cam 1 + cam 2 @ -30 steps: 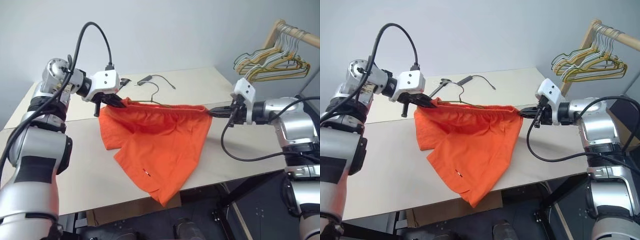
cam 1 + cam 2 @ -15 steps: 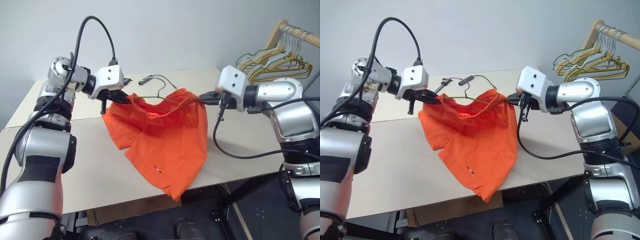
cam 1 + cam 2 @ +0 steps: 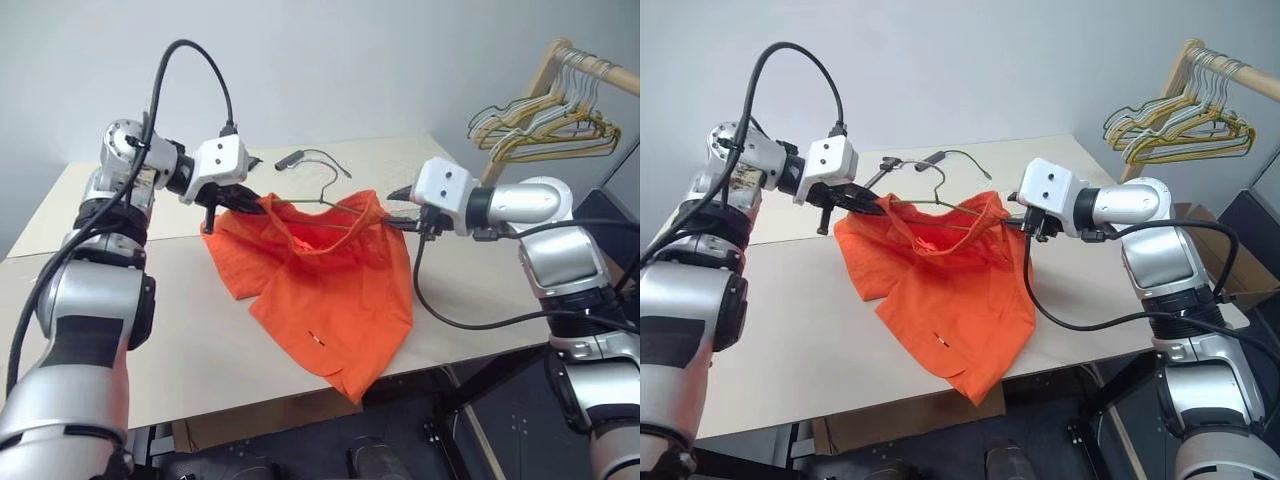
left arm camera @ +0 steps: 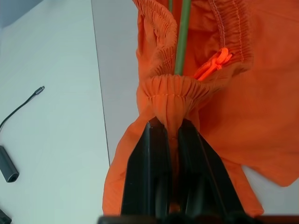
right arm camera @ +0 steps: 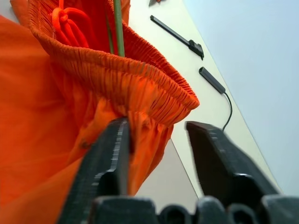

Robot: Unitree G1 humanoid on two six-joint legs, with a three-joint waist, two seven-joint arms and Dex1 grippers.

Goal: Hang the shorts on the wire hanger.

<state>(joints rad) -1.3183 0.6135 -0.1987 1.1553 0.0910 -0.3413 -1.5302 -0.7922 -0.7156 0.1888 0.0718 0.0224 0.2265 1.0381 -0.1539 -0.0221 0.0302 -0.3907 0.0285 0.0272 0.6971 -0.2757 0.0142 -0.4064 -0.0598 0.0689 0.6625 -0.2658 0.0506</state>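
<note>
the left end effector (image 4: 172, 140) is clenched on a bunched fold of the waistband of the orange shorts (image 3: 330, 290), holding that corner up above the counter (image 3: 150, 330). the right end effector (image 5: 156, 140) is released: its fingers stand apart, one finger against the outside of the waistband's other end and the other finger clear of the cloth. the shorts hang from the left grip, the waistband sagging open between the two arms, the legs trailing down across the counter and over its near edge.

the olive-grey wire hanger (image 3: 322, 196) sits inside the waistband opening; its wire runs along the waistband's long axis, roughly side to side between the end effectors, and its hook points up and away from the robot, above the cloth. the right end effector is just beside the free end of the waistband and, as i judge it, best placed to settle that end over the hanger's shoulder.
</note>
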